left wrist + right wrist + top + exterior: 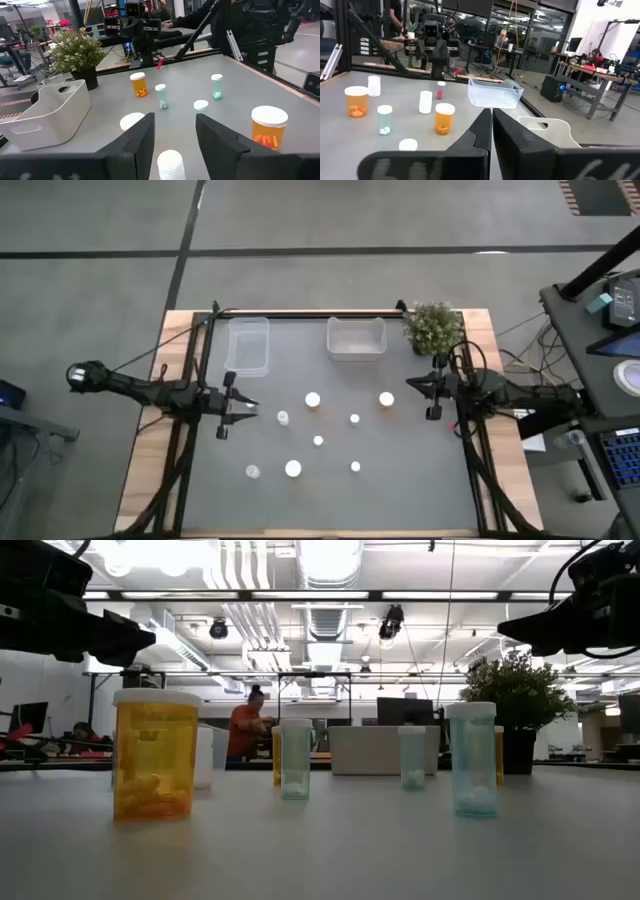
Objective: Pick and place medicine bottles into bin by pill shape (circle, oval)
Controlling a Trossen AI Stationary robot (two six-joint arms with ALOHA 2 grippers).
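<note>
Several white-capped medicine bottles stand upright on their bases on the grey table. Among them are orange ones and small pale ones. My left gripper is open above the table's left side. A small pale bottle stands just ahead of its fingers, untouched; it also shows in the high view. My right gripper hovers shut and empty at the right, near the orange bottle. In the right wrist view its fingers lie together.
A clear bin and a white bin stand at the table's far edge. A green potted plant stands at the far right corner. More bottles stand toward the near edge. A person shows in the room behind.
</note>
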